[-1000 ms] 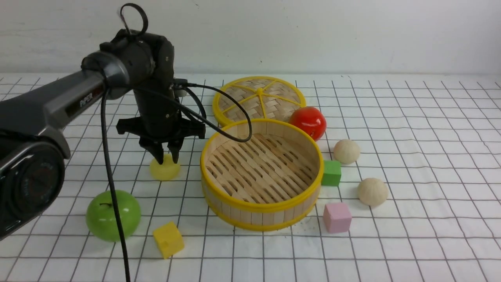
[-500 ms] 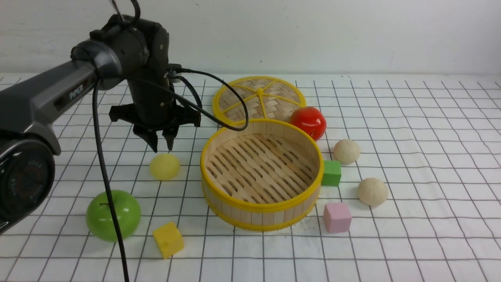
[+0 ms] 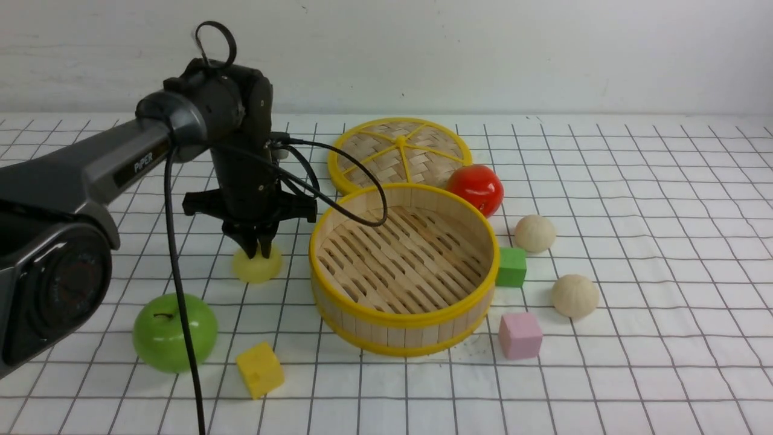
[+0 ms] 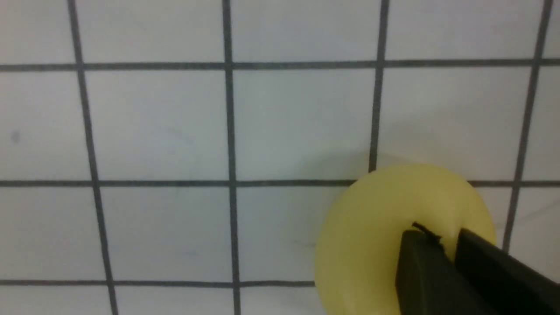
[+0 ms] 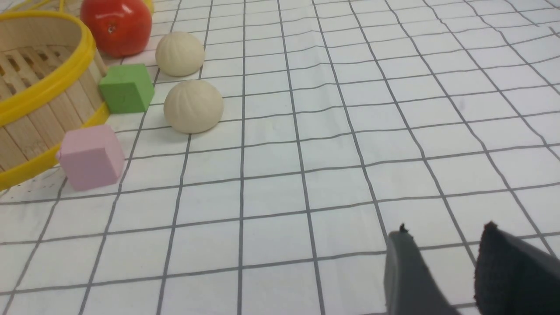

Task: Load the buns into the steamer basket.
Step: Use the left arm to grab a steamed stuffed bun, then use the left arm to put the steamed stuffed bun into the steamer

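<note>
Left gripper (image 3: 258,248): black jaws almost together, tips dug into the top of the soft pale yellow matte bun (image 3: 258,269), pinching a sliver of it. The bun sits squashed on the gridded white cloth (image 3: 634,254), just left of the round slatted bamboo steamer basket (image 3: 403,323). The far cream ridged bun (image 3: 534,233) and near cream ridged bun (image 3: 574,295) lie to the basket's right. Right gripper (image 5: 446,232): jaws apart, holding nothing, low over the cloth.

Bright, even light from above; glare spot on glossy red tomato (image 3: 477,188); faint shadow beside pale yellow round bun (image 4: 385,218); left wrist view soft-focus.
</note>
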Motion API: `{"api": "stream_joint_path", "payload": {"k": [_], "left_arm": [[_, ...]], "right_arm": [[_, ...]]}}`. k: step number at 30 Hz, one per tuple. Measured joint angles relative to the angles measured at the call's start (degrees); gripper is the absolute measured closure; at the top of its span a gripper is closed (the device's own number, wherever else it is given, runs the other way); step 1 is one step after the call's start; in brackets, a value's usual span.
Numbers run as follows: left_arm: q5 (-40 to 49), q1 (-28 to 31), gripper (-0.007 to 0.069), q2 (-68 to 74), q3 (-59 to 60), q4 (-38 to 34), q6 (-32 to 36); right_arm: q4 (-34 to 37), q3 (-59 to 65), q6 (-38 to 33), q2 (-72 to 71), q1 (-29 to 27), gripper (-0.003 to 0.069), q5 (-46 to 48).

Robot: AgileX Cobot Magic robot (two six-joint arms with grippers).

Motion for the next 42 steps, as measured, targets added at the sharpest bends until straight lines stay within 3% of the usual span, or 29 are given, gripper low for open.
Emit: {"api": "stream_joint_path", "payload": {"k": [2,11,16,22,31,35,39,42], "left_arm": [[0.7,0.0,0.0636,-0.2,-0.2,-0.6,0.4],[2.4,-0.3,0.0638,-10.9,-3.4,-3.9,1.8],[2.7,-3.9,0.0638,-15.3,-4.1,-7.0,1.9],[0.3,-9.8,0.0638,-9.1,-4.0,-8.7,1.9],[-4.8,-10.8,0.0587,-3.0,-3.4,-6.4,1.8],[-4.3,-10.8,0.0468,-3.3,-3.4,-6.3,1.8],[0.4,-10.8,0.0242,-6.9,-3.4,-6.4,1.8],[2.3,-10.8,0.0148,-13.3,-3.4,-6.6,1.8]], "right_arm": [[0.0,0.0,0.0,0.0,0.0,0.0420,0.0],[0.0,0.0,0.0,0.0,0.0,0.0420,0.0],[0.0,0.0,0.0,0.0,0.0,0.0420,0.0],[0.0,0.0,0.0,0.0,0.0,0.0420,0.0],[0.0,0.0,0.0,0.0,0.0,0.0420,0.0],[0.0,0.0,0.0,0.0,0.0,0.0420,0.0],[0.0,0.0,0.0,0.0,0.0,0.0420,0.0],[0.0,0.0,0.0,0.0,0.0,0.0420,0.0]]}}
